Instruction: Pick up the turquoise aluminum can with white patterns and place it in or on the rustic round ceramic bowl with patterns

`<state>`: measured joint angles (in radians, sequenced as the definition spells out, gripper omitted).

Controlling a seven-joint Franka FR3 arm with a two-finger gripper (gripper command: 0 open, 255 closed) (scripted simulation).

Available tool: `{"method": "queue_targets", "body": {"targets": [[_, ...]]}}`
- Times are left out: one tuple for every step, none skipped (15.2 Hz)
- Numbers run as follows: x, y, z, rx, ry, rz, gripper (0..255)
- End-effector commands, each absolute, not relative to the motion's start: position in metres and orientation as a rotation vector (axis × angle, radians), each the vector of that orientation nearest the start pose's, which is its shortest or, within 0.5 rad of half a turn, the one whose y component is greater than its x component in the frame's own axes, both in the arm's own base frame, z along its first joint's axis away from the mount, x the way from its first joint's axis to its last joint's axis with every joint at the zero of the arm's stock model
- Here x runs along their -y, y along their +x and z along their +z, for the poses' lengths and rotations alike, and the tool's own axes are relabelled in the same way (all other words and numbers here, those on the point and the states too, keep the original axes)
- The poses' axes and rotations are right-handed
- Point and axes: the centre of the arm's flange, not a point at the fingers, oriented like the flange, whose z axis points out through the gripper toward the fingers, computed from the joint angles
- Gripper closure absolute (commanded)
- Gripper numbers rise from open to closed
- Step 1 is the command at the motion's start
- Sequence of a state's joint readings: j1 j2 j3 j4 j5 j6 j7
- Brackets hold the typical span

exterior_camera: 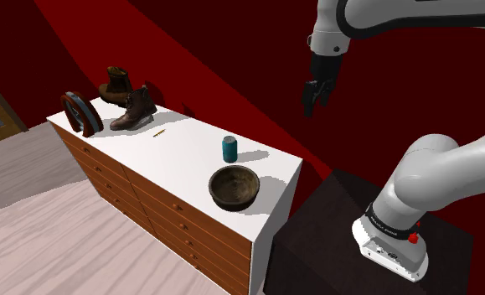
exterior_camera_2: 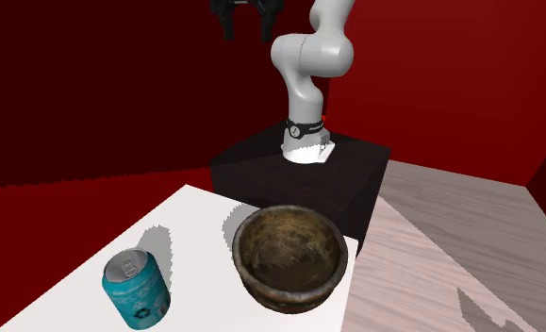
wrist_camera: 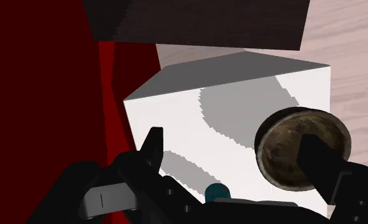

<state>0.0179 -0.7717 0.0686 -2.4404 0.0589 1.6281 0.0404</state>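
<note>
Well clear of the upright can (exterior_camera: 229, 149) and bowl (exterior_camera: 234, 187), hand (exterior_camera: 314, 106) empty, fingers (wrist_camera: 153, 147) apart.

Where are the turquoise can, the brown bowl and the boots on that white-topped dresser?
turquoise can (exterior_camera: 229, 149): shoulder view, its side.
brown bowl (exterior_camera_2: 289, 247): second exterior view, bare inside.
boots (exterior_camera: 134, 113): shoulder view, nearer boot's ankle.
</note>
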Motion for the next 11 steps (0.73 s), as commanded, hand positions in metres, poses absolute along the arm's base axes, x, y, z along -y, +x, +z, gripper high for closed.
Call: {"method": "queue_targets", "body": {"targets": [[-0.037,0.311,0.55,0.033,-3.132,0.066,0],[-0.038,0.321,0.542,0.042,-3.131,0.063,0],[-0.039,0.331,0.534,0.05,-3.131,0.061,0],[-0.04,0.341,0.526,0.059,-3.13,0.058,0],[-0.041,0.351,0.518,0.068,-3.13,0.055,0],[-0.042,0.361,0.51,0.076,-3.129,0.053,0],[-0.043,0.371,0.502,0.085,-3.128,0.05,0],[-0.044,0.382,0.493,0.094,-3.127,0.047,0],[-0.046,0.392,0.485,0.102,-3.127,0.045,0],[-0.047,0.402,0.477,0.111,-3.126,0.042,0],[-0.048,0.412,0.469,0.119,-3.125,0.04,0]]}}
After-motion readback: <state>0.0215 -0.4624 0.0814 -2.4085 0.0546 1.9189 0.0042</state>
